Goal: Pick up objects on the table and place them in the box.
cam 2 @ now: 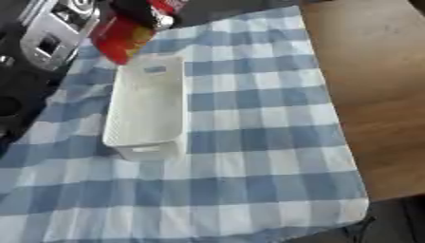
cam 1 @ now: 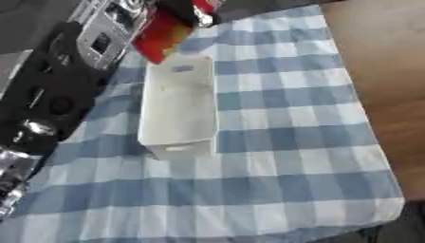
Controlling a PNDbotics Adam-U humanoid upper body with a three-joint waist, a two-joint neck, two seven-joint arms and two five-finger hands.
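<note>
The left robot hand [cam 1: 198, 13] held a red and yellow packet [cam 1: 164, 34] just above the far end of the white box [cam 1: 178, 110], whose long axis ran near-to-far.

No readable text anywhere (red packet [cam 1: 166, 35] print too blurred).

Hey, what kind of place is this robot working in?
Probably a home-style tabletop set up for a sorting trial: a wooden table under a blue-and-white checked cloth, a white box on it, and a red and yellow package held above.
</note>
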